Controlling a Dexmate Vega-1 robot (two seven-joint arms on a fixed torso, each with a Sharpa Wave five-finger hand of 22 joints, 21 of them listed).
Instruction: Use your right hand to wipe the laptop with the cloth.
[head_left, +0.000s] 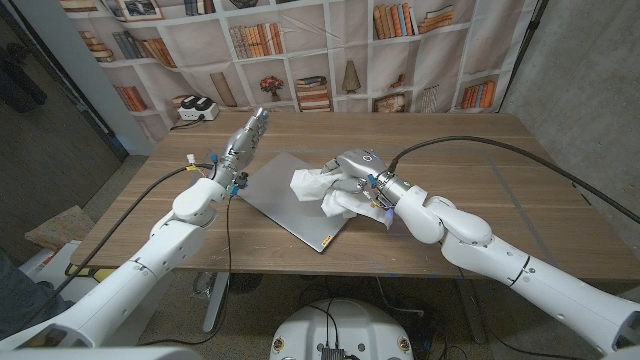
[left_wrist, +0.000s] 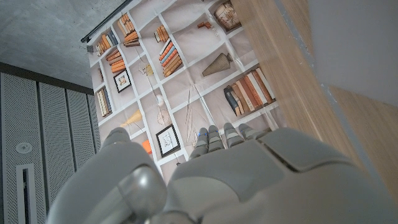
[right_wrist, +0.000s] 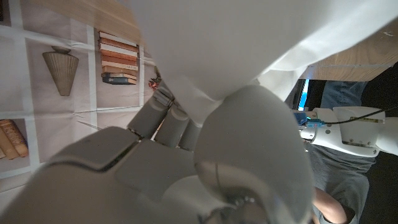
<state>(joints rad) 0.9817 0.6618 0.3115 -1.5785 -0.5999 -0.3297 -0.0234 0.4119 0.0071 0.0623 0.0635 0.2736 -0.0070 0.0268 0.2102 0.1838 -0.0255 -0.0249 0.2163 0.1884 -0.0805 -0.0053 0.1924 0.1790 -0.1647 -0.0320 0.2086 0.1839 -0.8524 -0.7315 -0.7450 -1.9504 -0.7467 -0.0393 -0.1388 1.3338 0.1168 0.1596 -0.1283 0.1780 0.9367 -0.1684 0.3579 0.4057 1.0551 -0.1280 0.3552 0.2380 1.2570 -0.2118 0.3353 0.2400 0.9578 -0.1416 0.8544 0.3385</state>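
Note:
A closed grey laptop lies at an angle on the wooden table. A white cloth is held in the air above the laptop's right part and hangs over its right edge. My right hand holds the cloth, its fingers curled into the fabric; in the right wrist view the cloth drapes over that hand. My left hand is raised beside the laptop's left corner, fingers straight and together, holding nothing. In the left wrist view that hand points at the bookshelf backdrop.
A white box with two black things sits at the table's far left corner. A printed bookshelf backdrop hangs behind the table. A person's clothing and part of my left arm show in the right wrist view.

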